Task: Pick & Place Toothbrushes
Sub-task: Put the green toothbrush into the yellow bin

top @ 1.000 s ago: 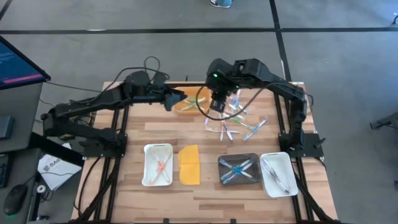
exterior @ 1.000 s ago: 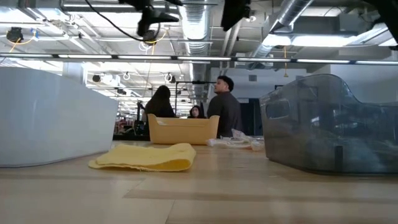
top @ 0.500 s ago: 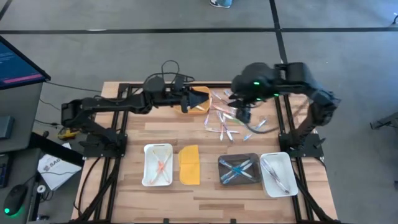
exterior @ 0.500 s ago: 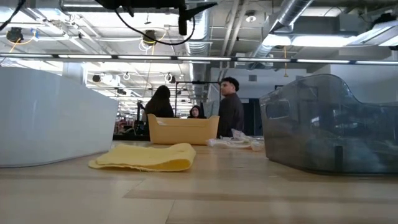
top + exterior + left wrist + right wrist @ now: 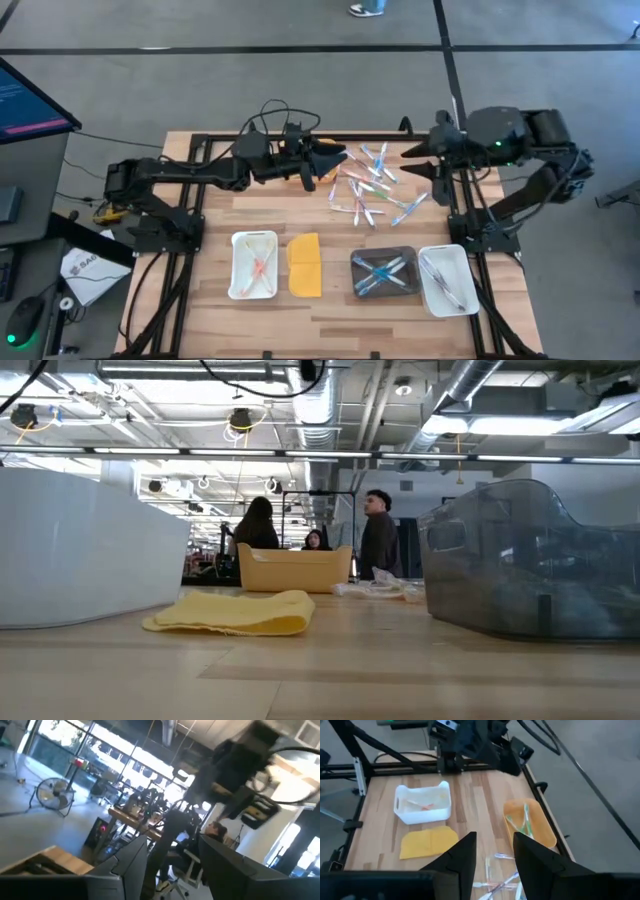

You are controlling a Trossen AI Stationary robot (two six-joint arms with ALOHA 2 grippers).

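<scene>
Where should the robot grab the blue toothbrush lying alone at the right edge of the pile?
Probably at the middle of the blue toothbrush, coming straight down from above. It lies flat and slanted, a little apart from the other toothbrushes, so the fingers should straddle its thin handle crosswise.

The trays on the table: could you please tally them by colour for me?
White trays: 2
Grey tray: 1
Orange tray: 1
Total: 4
</scene>
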